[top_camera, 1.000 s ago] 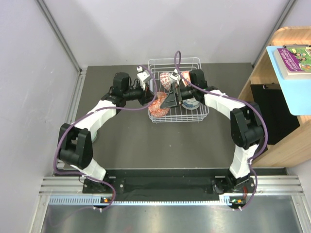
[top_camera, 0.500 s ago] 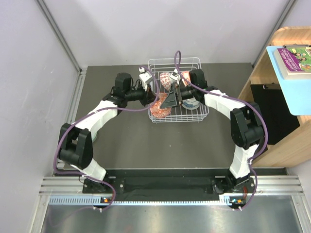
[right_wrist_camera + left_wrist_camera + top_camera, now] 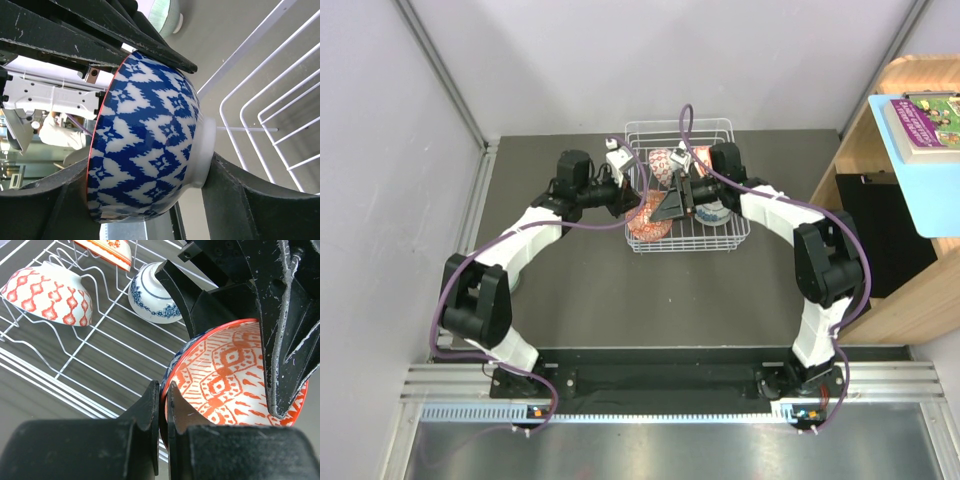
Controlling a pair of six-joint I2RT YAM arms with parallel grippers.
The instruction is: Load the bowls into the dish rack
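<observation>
Left gripper: pinched tight on the rim of the held bowl, which keeps it on edge.
Right gripper: part-open, fingers bracketing the same bowl from rim to foot ring, apparently touching; we judge this a handover.
Dish rack: the held bowl hangs over its near-left corner.
Racked bowls: three lie tilted among the prongs beyond, likely to drain.

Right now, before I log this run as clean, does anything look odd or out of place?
Yes. One bowl, orange inside, blue outside, hangs on its side at the rack's near left corner, its rim pinched by the left claw while the right claw straddles it too. Whether the right claw grips is unclear.
</observation>
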